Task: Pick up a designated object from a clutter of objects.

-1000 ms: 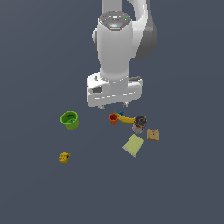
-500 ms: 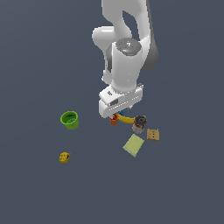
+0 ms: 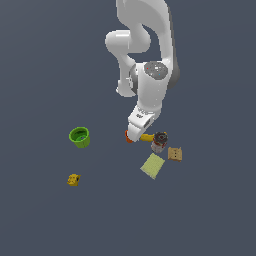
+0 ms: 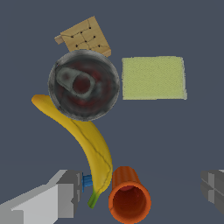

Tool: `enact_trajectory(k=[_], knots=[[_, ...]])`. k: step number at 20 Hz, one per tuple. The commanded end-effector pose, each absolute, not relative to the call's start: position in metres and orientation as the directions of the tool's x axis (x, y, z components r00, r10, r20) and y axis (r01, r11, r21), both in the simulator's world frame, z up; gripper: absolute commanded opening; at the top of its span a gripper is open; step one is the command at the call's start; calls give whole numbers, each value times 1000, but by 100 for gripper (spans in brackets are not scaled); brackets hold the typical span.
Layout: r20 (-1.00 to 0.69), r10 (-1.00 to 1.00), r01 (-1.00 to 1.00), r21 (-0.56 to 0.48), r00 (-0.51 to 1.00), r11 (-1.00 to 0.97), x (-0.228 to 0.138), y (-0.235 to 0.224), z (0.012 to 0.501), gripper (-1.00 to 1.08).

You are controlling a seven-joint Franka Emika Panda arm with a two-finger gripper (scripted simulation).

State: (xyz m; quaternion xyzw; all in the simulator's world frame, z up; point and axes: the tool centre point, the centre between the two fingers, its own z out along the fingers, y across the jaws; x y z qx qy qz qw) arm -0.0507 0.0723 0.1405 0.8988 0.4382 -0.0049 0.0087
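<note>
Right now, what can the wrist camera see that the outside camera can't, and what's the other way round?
Only the wrist view shows the whole curved banana with its green tip, the can's top, and the jaws standing wide apart. Only the exterior view shows the green cup, the yellow block and the white arm. Both show the orange cup, the pale green card and the tan wooden block.

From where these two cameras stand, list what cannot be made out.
- Banana: in the exterior view the arm covers all but a short yellow piece; the wrist view shows its length.
- Orange cup: exterior view, mostly behind the arm.
- Tool: in the wrist view both fingers are cut by the frame edges; in the exterior view the arm hides them.
- Can: wrist view shows only its top, label unseen.
- Yellow block: exterior view, too small for detail.
</note>
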Motion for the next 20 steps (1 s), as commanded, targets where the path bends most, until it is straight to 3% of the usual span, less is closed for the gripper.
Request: enact_trajectory(k=[1,11,20], knots=[[-16,841,841,10,541,-541,-59,81,128,100],[-7,961,961,3,278,-278,-92,106,90,100],[0,985,985,0,173,-173,-105,116,77,100]])
